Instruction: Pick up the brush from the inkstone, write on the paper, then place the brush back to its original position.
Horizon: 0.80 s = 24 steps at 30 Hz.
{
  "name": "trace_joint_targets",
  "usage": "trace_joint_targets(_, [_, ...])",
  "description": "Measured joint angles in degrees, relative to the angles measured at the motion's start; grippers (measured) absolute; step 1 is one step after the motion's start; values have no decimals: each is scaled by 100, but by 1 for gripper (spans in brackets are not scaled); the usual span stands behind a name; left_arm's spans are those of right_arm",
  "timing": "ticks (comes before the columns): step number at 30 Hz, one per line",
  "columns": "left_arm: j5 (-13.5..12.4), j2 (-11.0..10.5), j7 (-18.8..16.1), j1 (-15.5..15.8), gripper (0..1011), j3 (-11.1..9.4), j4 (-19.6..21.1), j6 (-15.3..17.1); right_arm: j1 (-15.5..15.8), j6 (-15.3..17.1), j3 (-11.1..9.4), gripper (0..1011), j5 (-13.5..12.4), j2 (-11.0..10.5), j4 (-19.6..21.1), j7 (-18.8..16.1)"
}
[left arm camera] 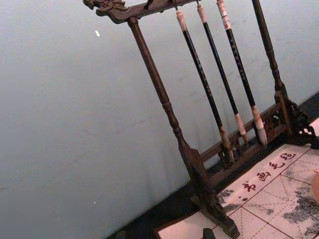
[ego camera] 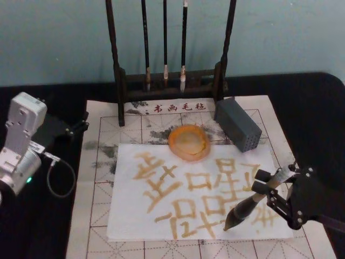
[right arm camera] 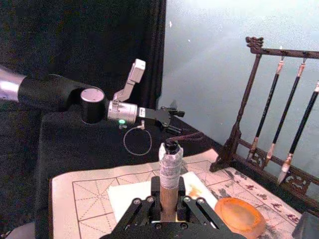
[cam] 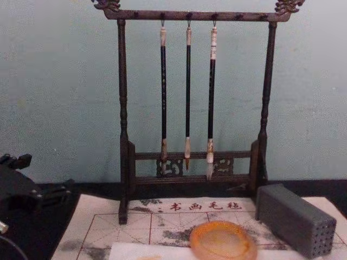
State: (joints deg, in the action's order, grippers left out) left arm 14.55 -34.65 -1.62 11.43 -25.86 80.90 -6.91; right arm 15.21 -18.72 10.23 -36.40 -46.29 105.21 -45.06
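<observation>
Right gripper (ego camera: 263, 182) is clamped on the brush (ego camera: 245, 208), its two black fingers closed around the tan handle just above the dark glossy section. It sits at the near right of the scene, over the right edge of the paper (ego camera: 135, 221). From the right wrist view the same gripper (right arm camera: 167, 205) holds the handle (right arm camera: 170, 167) between its fingers, with the whitish wrapped end and cord loop sticking up beyond them.

The brush is tilted, its handle leaning to the right and its bushy dark tip pointing down to the left at the near right part of the paper. Whether the tip touches the sheet cannot be told. Large orange-brown characters cover much of the white sheet, which lies on the felt mat (ego camera: 99, 208) with red grid lines.

The inkstone (ego camera: 188, 143) rests at the far edge of the paper, near its middle, well apart from the brush. A grey block (ego camera: 239, 129) lies just to its right. Behind them stands the dark wooden rack (ego camera: 117, 81) with three thin brushes (ego camera: 165, 38) hanging.

The left gripper (ego camera: 81, 124) hangs off the far left edge of the mat, fingers apart and holding nothing
</observation>
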Motion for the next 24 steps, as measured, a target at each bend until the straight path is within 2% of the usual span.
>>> trace_joint_targets(24, [0,0,0,0,1001,0,0,0,253,-51,-247,179,-17,-89,13,22])
